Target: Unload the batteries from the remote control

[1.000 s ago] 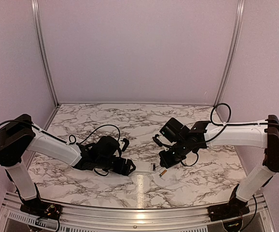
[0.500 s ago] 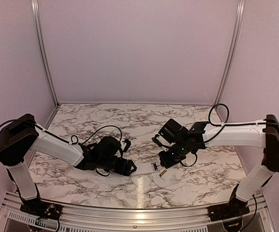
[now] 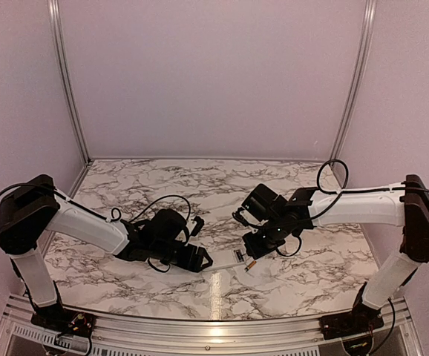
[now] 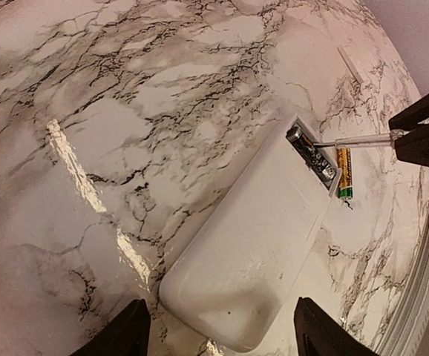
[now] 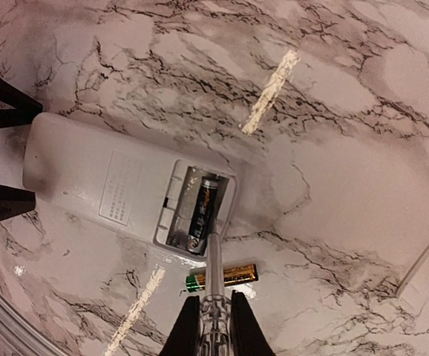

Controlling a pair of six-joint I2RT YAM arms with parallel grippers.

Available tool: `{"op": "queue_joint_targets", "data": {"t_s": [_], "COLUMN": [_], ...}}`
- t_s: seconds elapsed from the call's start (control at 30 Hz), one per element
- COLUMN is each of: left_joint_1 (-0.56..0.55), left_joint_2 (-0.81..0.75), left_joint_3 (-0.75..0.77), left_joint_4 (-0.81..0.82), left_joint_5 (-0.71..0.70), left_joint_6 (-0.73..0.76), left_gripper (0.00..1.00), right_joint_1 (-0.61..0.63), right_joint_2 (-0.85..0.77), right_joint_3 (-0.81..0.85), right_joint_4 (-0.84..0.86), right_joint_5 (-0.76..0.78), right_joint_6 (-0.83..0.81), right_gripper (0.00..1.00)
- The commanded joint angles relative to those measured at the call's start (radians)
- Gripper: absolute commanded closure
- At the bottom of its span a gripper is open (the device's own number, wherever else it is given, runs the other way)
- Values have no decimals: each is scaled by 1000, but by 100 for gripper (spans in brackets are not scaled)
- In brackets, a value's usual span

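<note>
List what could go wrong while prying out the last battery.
The left fingers stand open either side of the remote control, not clamping it, so prying may slide it. The clear rod in the right fingers reaches the black battery seated in the remote; its tip could slip off. The gold battery lies loose by the rod and could get knocked away.

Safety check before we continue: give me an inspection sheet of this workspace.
Surface: glossy marble tabletop.
Job's things: remote control lies back up, compartment open; dark battery inside, gold battery on the table beside it.
Clutter: small white strip, apart from the remote.
Grippers: left gripper open, fingers astride the remote's end; right gripper shut on a thin rod, tip at the compartment.
Cables: black loops over both arms.
Surroundings: plain walls, metal frame posts.
</note>
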Motion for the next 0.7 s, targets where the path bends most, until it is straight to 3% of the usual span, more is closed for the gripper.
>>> {"op": "queue_joint_targets", "data": {"t_s": [0.0, 0.43, 0.67], "left_joint_1": [-7, -7, -5], "left_joint_2": [31, 39, 80], "left_joint_3": [20, 7, -1], "left_joint_4": [4, 84, 205], "left_joint_5": [75, 165, 280], "left_joint_6": [-3, -34, -105], "left_gripper": [31, 36, 38], "right_joint_1": [4, 4, 4], "right_joint_2": [45, 45, 60], "right_joint_3": [-2, -36, -55], "right_joint_4": [-45, -11, 14], "right_joint_5": [24, -5, -10], "right_joint_6": [0, 0, -2], "right_gripper": [100, 100, 100]}}
